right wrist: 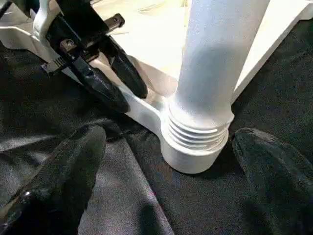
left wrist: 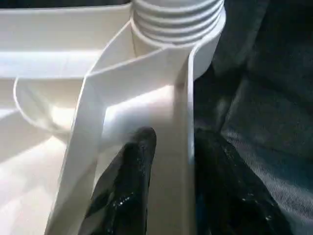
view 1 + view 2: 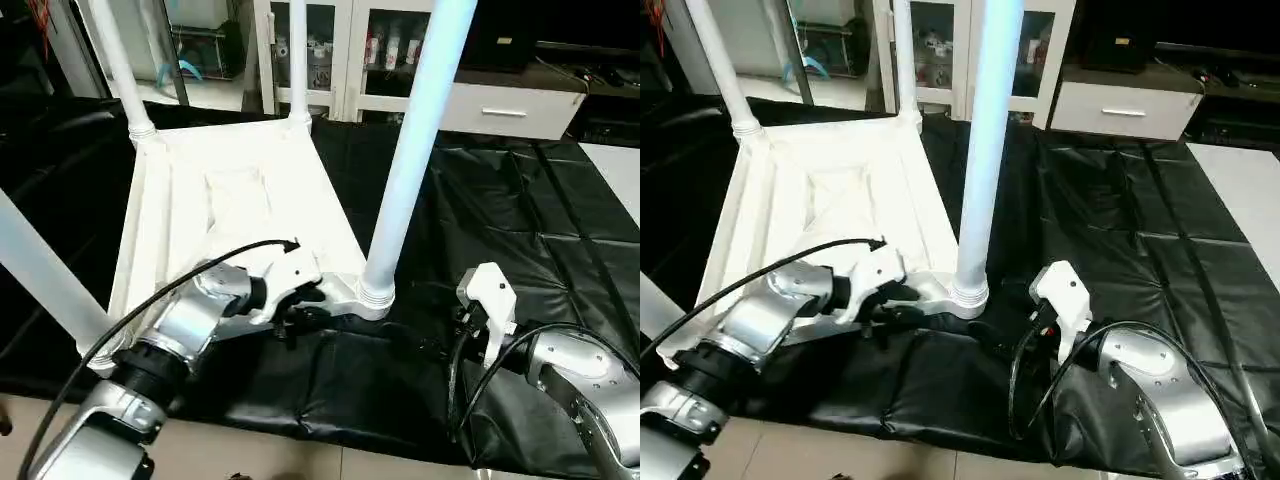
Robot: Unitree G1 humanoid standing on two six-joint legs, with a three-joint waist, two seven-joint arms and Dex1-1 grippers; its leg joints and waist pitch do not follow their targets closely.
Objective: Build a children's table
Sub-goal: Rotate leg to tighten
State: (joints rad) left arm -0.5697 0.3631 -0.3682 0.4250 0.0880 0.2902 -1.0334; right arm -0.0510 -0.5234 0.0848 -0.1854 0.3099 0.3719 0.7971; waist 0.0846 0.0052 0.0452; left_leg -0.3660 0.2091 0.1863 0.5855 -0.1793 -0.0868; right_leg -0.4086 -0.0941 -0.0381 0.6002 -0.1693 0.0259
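The white tabletop lies upside down on the black cover, ribbed underside up. Legs stand in its corner sockets: far left, far middle, near left and the big near-right leg. My left gripper is partly open over the tabletop's near rim just beside the near-right socket, one finger inside the rim and the other outside. My right gripper is open, low on the cover, its fingers pointing at that leg's threaded base without touching it.
The black cover spreads over the worktable to the right of the tabletop. The pale tiled floor shows under my forearms. Glass-door cabinets and a white drawer unit stand behind.
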